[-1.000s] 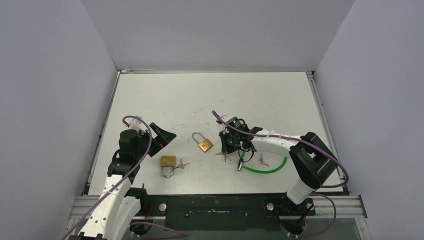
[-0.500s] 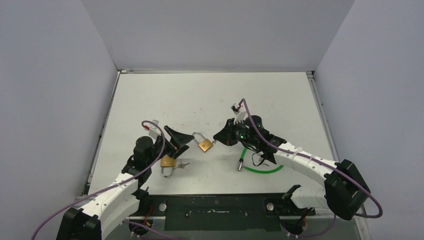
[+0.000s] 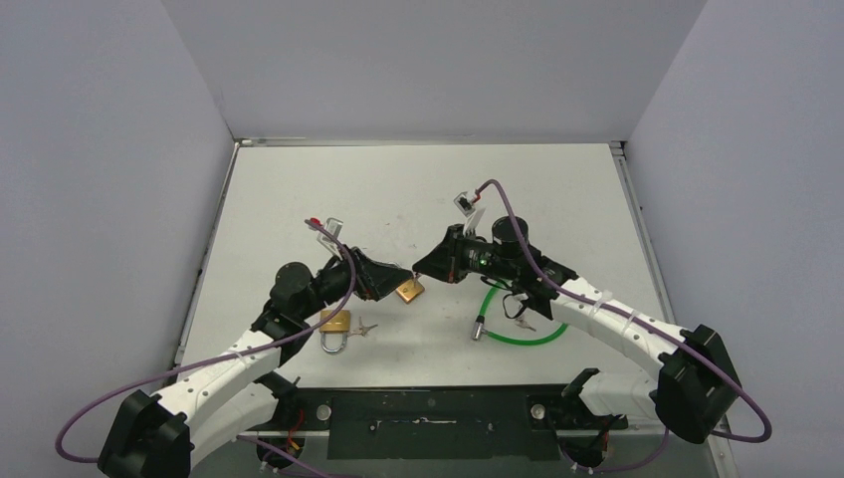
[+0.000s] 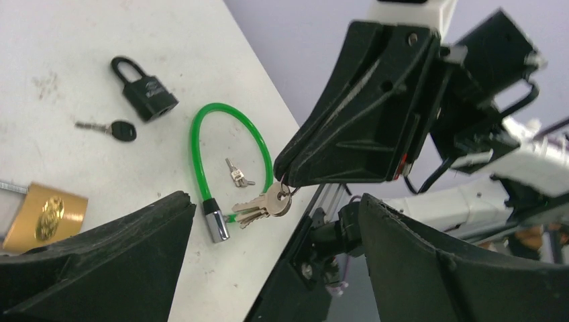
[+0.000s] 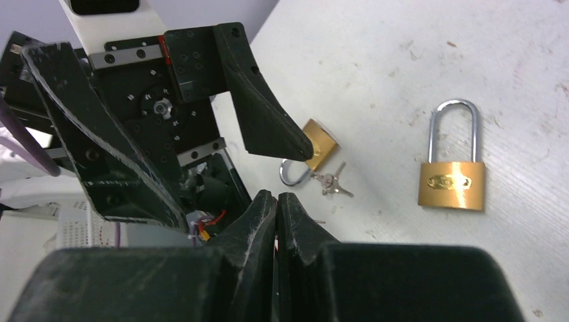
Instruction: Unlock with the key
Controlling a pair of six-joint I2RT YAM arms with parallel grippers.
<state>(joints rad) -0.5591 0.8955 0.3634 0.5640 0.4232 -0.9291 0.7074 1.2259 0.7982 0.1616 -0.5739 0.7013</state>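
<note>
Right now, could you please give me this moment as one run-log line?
right gripper: shut on keys | left gripper: open, in front of the held keys | brass padlock: lying on table, shackle closed

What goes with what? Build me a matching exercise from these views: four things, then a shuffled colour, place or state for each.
Things
1. key bunch
2. black padlock
3. cable lock
4. long-shackle padlock

Descriptions
A. green loop
B. brass body, lying flat on the table
C. held by the right gripper, jaws shut
D. single black-headed key beside it

Pairs: 1-C, 2-D, 3-A, 4-B
</note>
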